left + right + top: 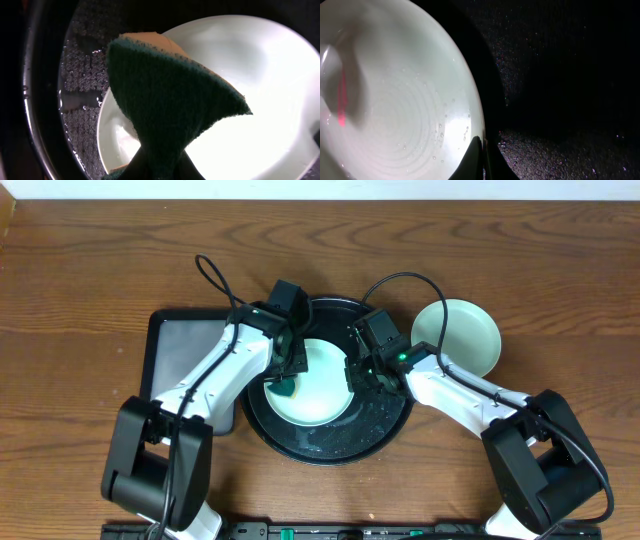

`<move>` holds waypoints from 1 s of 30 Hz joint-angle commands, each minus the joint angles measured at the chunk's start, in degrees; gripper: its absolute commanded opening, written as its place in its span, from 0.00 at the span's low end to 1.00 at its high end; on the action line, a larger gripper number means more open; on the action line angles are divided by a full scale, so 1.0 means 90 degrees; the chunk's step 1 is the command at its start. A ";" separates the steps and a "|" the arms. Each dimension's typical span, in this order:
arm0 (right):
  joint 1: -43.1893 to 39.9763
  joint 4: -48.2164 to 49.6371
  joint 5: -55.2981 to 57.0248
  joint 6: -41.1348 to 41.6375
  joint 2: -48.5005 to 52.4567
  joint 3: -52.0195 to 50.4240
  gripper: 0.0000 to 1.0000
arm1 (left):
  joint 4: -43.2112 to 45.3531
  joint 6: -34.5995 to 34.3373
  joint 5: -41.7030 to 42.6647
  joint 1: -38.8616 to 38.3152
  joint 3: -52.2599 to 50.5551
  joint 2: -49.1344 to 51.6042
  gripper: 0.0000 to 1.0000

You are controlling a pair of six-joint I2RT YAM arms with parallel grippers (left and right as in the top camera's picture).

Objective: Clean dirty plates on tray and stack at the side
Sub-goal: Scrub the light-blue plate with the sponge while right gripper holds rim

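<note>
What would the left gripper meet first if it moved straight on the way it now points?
The left gripper, shut on a sponge, would likely push it onto the pale plate in the black tray; depth is unclear.

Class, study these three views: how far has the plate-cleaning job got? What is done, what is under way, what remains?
Done: one plate sits on the table right of the round tray. Under way: the left gripper holds a green sponge over a second plate on the wet tray, while the right gripper pinches its rim. Left: finish scrubbing it and stack it on the first. No third plate shows.
</note>
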 commanded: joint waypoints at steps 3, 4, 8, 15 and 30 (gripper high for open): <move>0.0061 0.0015 -0.0024 0.0002 0.0056 0.0056 0.01 | 0.0015 0.0296 -0.0129 -0.0019 -0.0058 0.0109 0.07; 0.0058 0.0017 -0.0024 0.0002 0.0056 0.0056 0.01 | 0.0029 0.0296 -0.0148 -0.0019 -0.0061 0.0160 0.07; 0.0061 0.0015 -0.0024 0.0002 0.0056 0.0056 0.01 | 0.0141 0.0270 -0.0151 -0.0019 -0.0073 0.0427 0.07; 0.0058 0.0015 -0.0024 0.0002 0.0056 0.0056 0.01 | 0.0376 0.0209 0.0216 -0.0019 -0.0080 0.1098 0.08; 0.0061 0.0015 -0.0024 0.0002 0.0058 0.0056 0.01 | 0.0733 0.1882 0.4240 0.0153 0.0000 0.1037 0.07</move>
